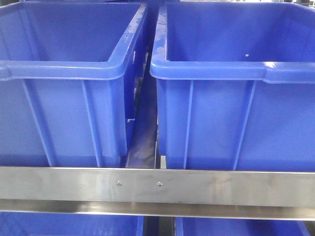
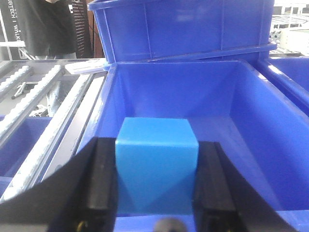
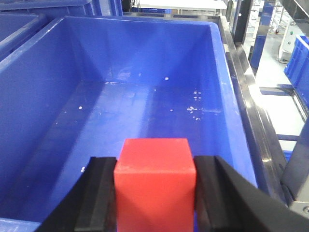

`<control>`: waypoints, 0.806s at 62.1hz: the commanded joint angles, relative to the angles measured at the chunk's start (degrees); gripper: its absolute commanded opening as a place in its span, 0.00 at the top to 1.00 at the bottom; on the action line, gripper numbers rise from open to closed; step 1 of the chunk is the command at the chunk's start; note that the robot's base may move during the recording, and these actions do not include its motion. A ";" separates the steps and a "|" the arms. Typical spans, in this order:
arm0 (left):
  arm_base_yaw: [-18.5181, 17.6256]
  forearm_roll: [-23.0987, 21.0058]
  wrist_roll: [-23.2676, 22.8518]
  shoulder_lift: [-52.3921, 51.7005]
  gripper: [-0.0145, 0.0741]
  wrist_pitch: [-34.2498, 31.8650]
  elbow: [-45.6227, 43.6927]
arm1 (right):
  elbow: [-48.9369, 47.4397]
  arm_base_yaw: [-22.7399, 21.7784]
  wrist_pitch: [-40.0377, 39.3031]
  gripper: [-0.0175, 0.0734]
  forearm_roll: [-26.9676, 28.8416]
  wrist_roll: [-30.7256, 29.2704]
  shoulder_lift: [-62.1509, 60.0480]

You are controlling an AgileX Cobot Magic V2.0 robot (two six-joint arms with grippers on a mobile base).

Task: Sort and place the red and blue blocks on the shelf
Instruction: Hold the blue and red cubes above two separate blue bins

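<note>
Where the rail runs: the rail (image 1: 157, 187) crosses low in the front view, with two screws (image 1: 118, 183) near mid-span; places below are told from it.
left bin (image 1: 64, 123): behind the rail, left of the screws; its floor is hidden from the front.
left gripper (image 2: 155, 181): clamped on the blue block (image 2: 157, 159), a pad on each side face. An open bin floor lies ahead and below. No rail shows in front of the bin in this view, so "behind the rail" is my judgement.
gap (image 1: 142, 132): behind the rail, above the screws, parting the two bins.
right bin (image 1: 231, 123): behind the rail, right of the screws.
right gripper (image 3: 154, 191): clenched on the red block (image 3: 155, 169), over a white-flecked bin floor. No rail shows in front of the bin here either.
deciding relation: each block sits square between its own pads; a cube has no long axis to align. The bin floor lies straight ahead and down from each hand. I judge the left arm nearer the left bin and the right arm nearer the right bin, so each drop likely needs only the jaws parting.
</note>
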 commanded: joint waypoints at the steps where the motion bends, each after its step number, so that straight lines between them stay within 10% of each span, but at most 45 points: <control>1: -0.03 -0.24 -0.19 0.38 0.70 -5.38 -1.60 | -1.65 -0.45 -4.64 0.75 -0.46 -0.30 0.06; 50: -0.16 -3.25 -0.65 2.48 0.70 -6.98 -1.97 | -2.42 1.98 -2.47 0.75 -0.98 -0.35 0.13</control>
